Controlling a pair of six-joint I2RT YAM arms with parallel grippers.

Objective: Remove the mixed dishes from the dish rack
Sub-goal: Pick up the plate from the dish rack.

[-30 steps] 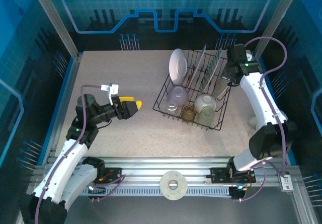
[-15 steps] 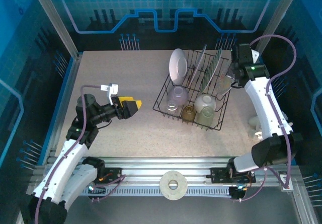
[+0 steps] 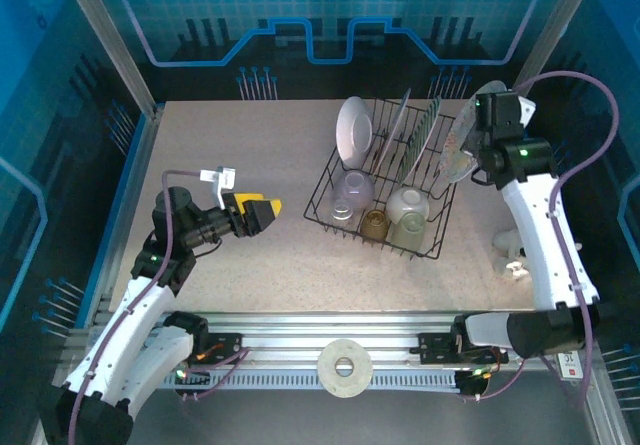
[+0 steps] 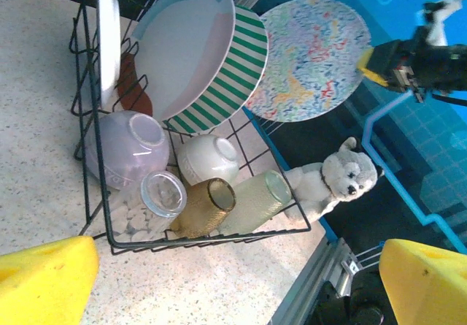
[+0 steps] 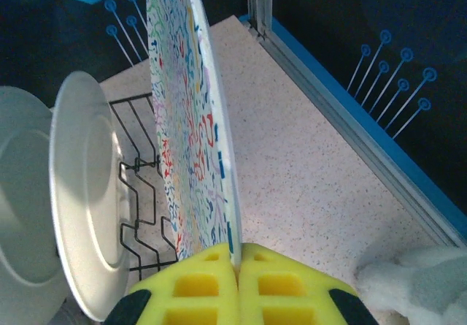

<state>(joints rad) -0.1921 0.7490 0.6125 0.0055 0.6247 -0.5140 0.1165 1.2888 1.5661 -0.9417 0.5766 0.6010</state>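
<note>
The black wire dish rack (image 3: 442,227) holds upright plates at its back: a white plate (image 3: 353,130) and a green-striped plate (image 4: 248,73). Its front row has a lilac cup (image 4: 125,148), a cream cup (image 4: 210,157), an amber cup (image 4: 206,205) and a pale yellow-green cup (image 4: 255,199). My right gripper (image 5: 239,255) is shut on the rim of a plate with a multicoloured speckle pattern (image 5: 186,113). It holds that plate (image 3: 462,143) upright above the rack's right end. My left gripper (image 3: 266,208) stands open over bare table left of the rack, nothing between its fingers (image 4: 45,281).
A grey and white toy dog (image 3: 510,250) lies on the table right of the rack. A clear glass (image 4: 163,192) lies beside the amber cup. Blue walls and metal posts edge the speckled table (image 3: 250,145); a roll of tape (image 3: 344,367) sits on the front rail.
My right arm has lifted the patterned plate up out of the rack and carried it to the right. The left arm has not moved.
</note>
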